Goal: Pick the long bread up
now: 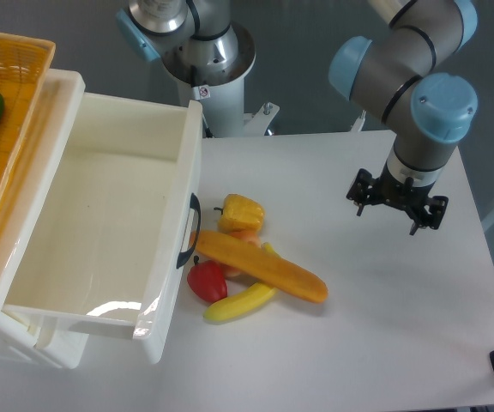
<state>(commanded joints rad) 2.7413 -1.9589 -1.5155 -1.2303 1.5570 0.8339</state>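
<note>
Gripper hanging apart from the bread

Gripper (394, 210) is hanging over the bare right part of the white table (384, 343), its dark fingers pointing down and spread, holding nothing. The arm is reaching in from the upper right, its blue-capped wrist joint sitting directly above the tool. The long bread (261, 267) is lying diagonally near the table's middle, well to the left of the gripper, resting across a yellow banana (239, 303) and a red pepper (207, 281), beside the open white drawer (101, 223).
</note>
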